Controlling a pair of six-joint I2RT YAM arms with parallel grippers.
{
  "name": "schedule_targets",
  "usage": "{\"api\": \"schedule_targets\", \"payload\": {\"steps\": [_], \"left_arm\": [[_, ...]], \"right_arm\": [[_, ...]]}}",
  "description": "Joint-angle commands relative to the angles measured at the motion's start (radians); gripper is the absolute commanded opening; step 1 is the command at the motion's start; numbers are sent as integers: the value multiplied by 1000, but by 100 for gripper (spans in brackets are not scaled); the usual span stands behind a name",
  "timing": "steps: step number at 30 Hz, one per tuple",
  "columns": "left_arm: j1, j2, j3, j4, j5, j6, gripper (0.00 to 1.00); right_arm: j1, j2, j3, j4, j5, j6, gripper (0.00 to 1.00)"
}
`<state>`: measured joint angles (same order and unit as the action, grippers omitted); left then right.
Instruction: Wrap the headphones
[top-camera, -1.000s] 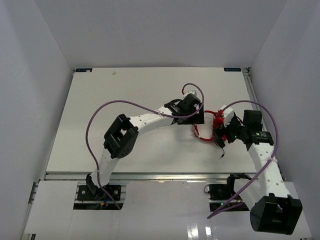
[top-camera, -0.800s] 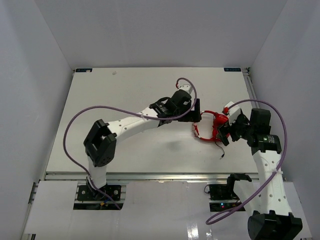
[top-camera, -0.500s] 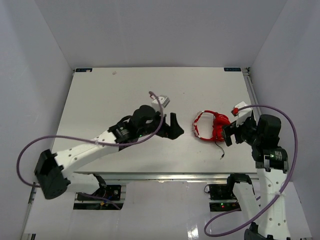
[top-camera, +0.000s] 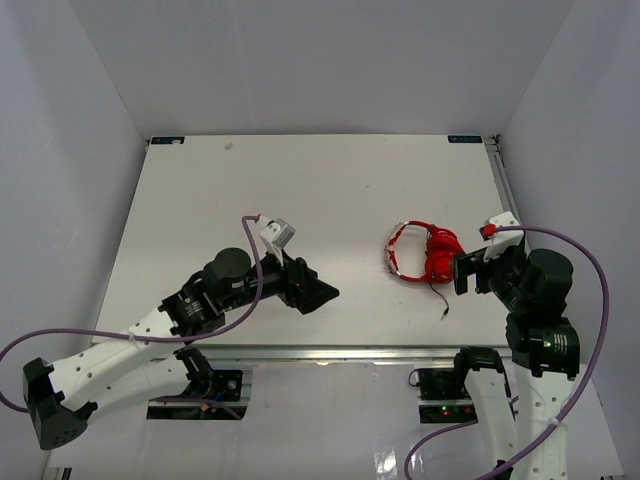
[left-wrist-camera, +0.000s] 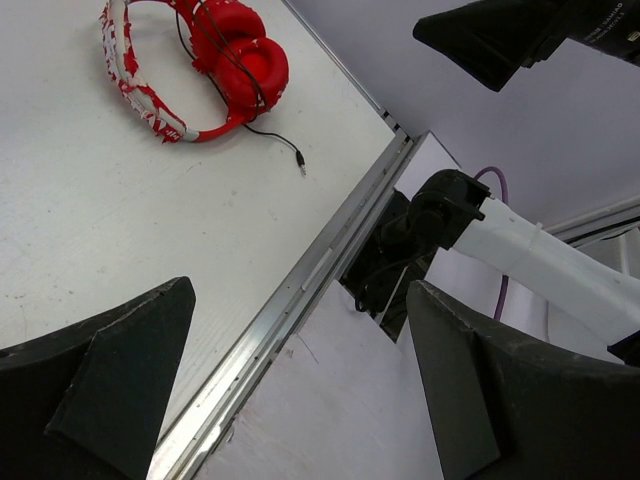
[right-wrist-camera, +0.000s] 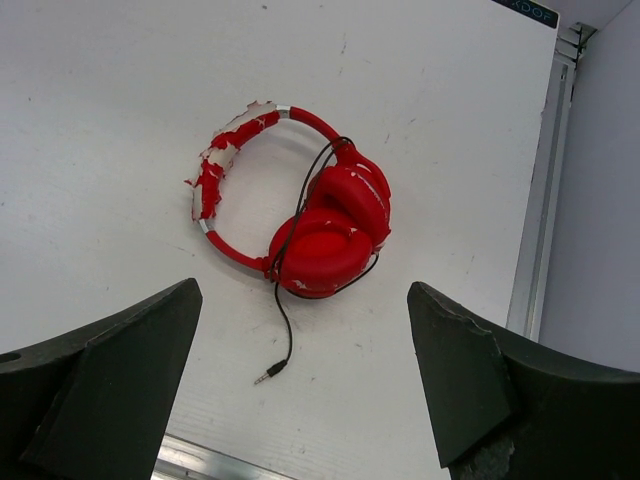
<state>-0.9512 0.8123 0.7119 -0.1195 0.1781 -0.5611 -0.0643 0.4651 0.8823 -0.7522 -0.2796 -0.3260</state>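
Fingers (left-wrist-camera: 110, 390) on my left gripper (top-camera: 318, 295) splayed wide, gripping nothing; right gripper (top-camera: 462, 272) equally spread, empty. Headphones (top-camera: 437, 262) lie flat on the table (top-camera: 250, 190), right side, just left of that right gripper. Black cable (right-wrist-camera: 285, 300) crosses the cups, plug (right-wrist-camera: 263, 377) trailing nearward. Headband patchy white, can't tell why.

I can read no text for certain from here. The table (top-camera: 300, 180) carries a small dark sticker at each far corner: the left sticker (top-camera: 165, 140) and the right sticker (top-camera: 463, 138). Both have pale print too small for me to make out. My right wrist camera catches one of these stickers at the top edge, and it is just as illegible. In my left wrist camera, white lettering sits on the black housing of the right arm (left-wrist-camera: 600, 15). It is blurred and cut off by the frame edge.
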Motion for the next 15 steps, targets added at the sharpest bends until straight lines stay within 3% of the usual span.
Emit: {"api": "schedule_targets", "payload": {"steps": [1,15], "left_arm": [[-2,18,-3,9,33,-11,98],[-2,33,-34,83,55,-42,98]], "right_arm": [[-3,-19,-15,67,30,27,90],[-3,-10,-56,133,8,74,90]]}}
